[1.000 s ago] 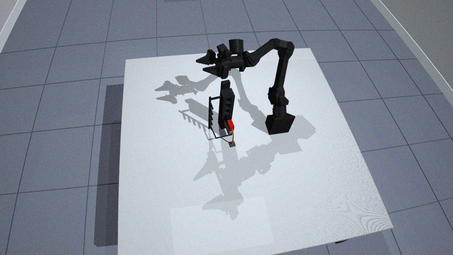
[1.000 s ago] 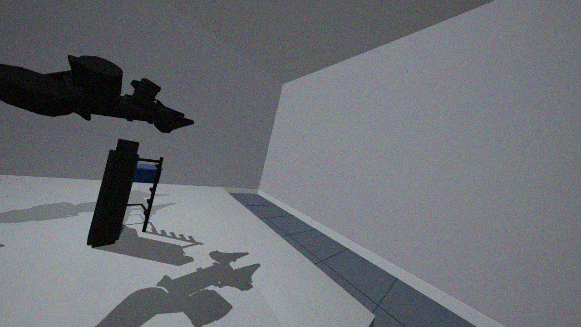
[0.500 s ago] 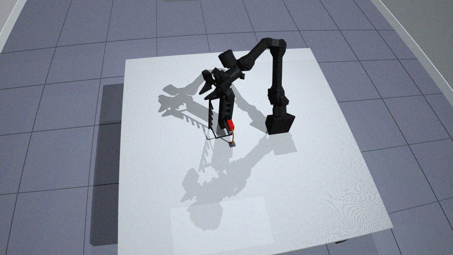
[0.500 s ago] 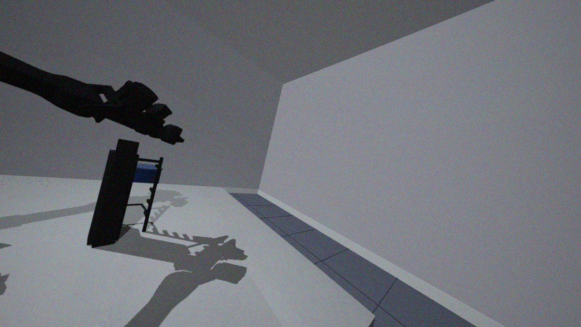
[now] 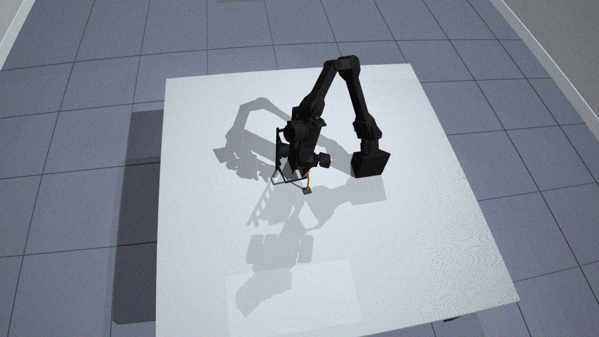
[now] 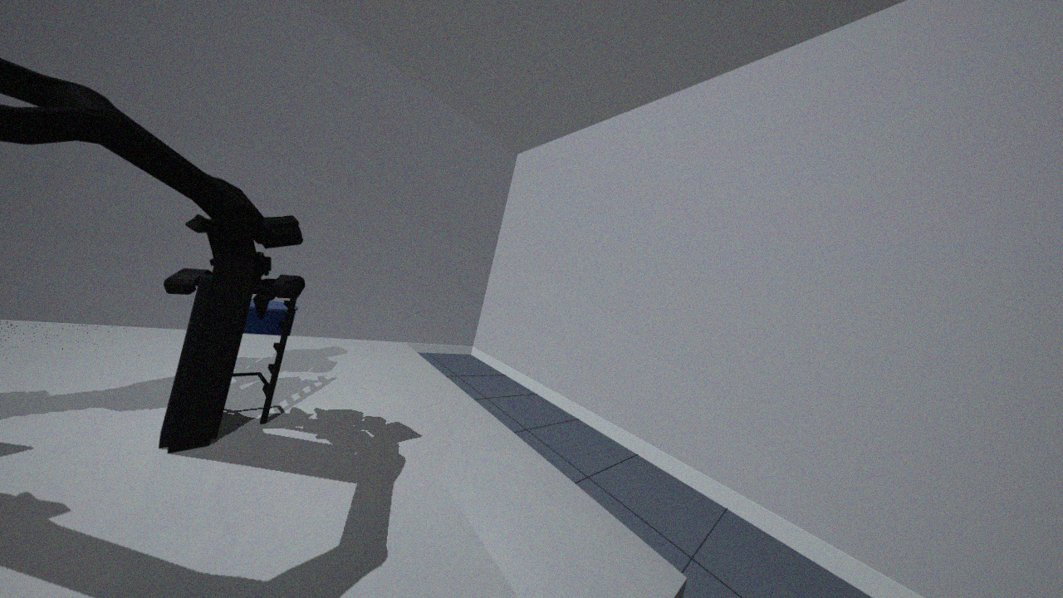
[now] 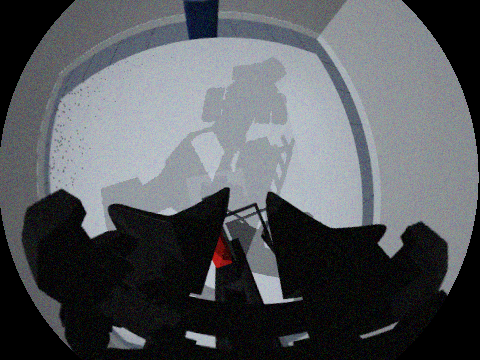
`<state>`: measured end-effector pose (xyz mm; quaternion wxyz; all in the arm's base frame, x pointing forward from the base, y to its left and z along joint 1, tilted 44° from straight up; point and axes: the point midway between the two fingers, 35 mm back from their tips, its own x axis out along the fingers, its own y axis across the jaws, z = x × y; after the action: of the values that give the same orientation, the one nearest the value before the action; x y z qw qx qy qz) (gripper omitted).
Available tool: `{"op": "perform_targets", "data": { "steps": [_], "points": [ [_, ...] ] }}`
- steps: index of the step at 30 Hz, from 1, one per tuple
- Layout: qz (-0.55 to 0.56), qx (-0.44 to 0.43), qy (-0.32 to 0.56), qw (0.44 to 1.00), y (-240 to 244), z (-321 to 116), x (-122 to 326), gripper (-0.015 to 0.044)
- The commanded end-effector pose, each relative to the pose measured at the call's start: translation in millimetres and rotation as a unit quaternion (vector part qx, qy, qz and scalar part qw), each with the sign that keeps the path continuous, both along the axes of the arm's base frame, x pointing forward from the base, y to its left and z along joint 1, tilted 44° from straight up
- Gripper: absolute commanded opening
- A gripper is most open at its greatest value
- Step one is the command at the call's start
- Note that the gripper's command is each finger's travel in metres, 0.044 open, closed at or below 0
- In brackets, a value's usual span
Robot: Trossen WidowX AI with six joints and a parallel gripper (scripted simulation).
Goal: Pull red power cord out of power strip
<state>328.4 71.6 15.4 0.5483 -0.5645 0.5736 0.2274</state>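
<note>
Well, the tall black power strip (image 5: 294,165) (image 6: 200,364) (image 7: 237,282) stands upright, slightly tilted in the exterior view, on the white tabletop (image 5: 419,188) (image 6: 460,476) (image 7: 135,125), with a thin black toothed frame (image 5: 277,144) (image 6: 276,364) (image 7: 242,209) beside it. The red block-shaped plug (image 5: 303,168) (image 7: 219,256) is at the strip's lower part; whether it sits in a socket cannot be told. From it a thin orange cord (image 5: 308,180) runs to a small dark grey plate (image 5: 307,191) near the strip's foot. The black gripper (image 5: 301,168) (image 6: 262,306) (image 7: 248,194) points down close by the strip, partly open and gripping nothing. In the wrist view, the plug shows between its fingers, nearer the left side of the picture and partly hidden; contact cannot be judged.
</note>
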Motion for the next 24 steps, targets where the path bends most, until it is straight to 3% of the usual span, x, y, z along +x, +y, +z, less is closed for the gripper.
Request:
{"op": "perform_targets", "data": {
  "steps": [1,4,24],
  "points": [
    [0.051,-0.124,0.167,0.977,-24.9,-20.2,-36.0,0.0160],
    [0.075,-0.174,0.242,0.952,-35.7,-23.2,-50.8,0.0160],
    [0.075,-0.174,0.242,0.952,-45.1,-14.3,-50.4,0.0160]
  ]
}}
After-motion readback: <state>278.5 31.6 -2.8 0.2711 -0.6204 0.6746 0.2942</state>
